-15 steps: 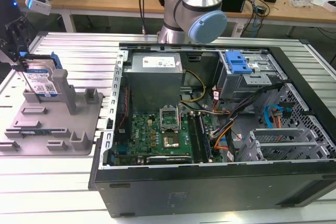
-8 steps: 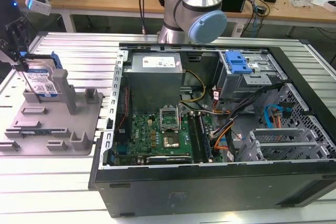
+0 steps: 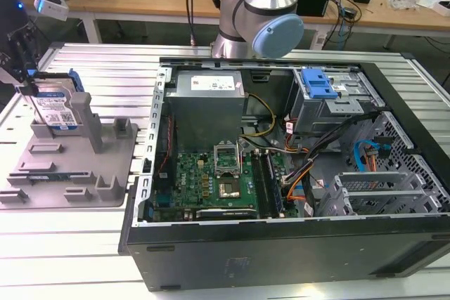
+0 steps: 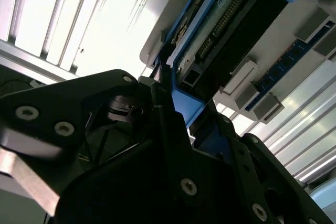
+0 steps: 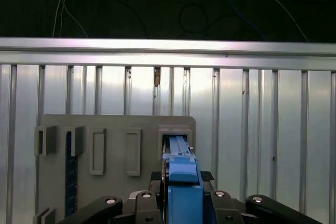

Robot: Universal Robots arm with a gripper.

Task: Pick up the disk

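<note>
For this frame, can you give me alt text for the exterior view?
A hard drive, the disk, stands on edge in a grey plastic holder at the exterior view's left, on a slatted metal table. An open computer case sits to its right, with the robot arm behind.

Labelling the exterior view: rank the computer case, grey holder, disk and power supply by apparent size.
1. Computer case
2. Grey holder
3. Power supply
4. Disk, standing upright in the holder; its distance from the camera is about like the power supply's.
</note>
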